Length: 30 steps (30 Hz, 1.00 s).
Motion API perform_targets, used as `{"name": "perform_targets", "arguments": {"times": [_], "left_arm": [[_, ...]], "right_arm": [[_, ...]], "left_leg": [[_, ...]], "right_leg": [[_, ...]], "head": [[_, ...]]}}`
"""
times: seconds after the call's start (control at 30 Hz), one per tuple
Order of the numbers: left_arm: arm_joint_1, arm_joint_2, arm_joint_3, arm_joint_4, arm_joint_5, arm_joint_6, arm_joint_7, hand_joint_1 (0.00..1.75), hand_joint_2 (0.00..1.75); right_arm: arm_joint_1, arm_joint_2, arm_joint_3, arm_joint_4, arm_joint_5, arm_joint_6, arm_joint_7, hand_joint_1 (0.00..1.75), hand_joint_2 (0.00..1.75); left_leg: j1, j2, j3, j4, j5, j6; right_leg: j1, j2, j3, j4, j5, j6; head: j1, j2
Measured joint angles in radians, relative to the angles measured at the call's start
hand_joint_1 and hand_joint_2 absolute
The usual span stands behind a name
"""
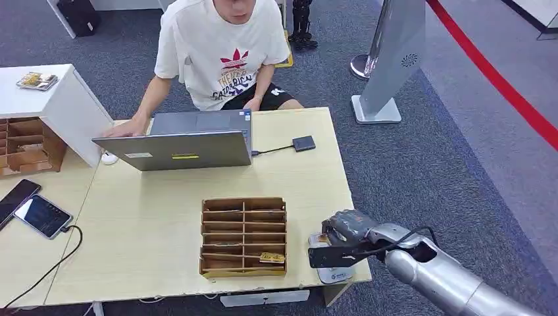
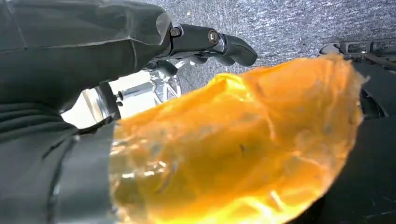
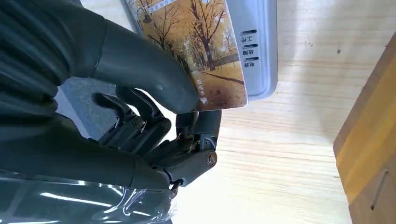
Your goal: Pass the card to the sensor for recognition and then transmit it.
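Apparently card (image 3: pixel 201 51) under hand's (image 3: pixel 154 126) thumb.

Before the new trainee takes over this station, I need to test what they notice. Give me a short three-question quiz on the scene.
1. True or false: the right robot hand holds the card over the sensor.
2. What does the card's face show? A) autumn trees B) a portrait C) plain white
3. Which side of the tray does the sensor sit on, seen from the head view?

Key: 1 true; 2 A; 3 right, near the table corner.
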Motion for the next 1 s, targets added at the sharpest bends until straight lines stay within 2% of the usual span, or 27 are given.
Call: {"name": "perform_targets", "arguments": {"times": [1.0], "left_arm": [[0.000, 0.000, -0.005, 0.000, 0.000, 0.002, 0.000, 0.00, 0.00]], "right_arm": [[0.014, 0.004, -0.014, 0.000, 0.009, -0.012, 0.000, 1.75, 1.75]], "left_leg": [[0.000, 0.000, 0.000, 0.000, 0.000, 0.000]], "right_leg": [[0.000, 0.000, 0.000, 0.000, 0.000, 0.000]], "head": [[0.000, 0.000]]}}
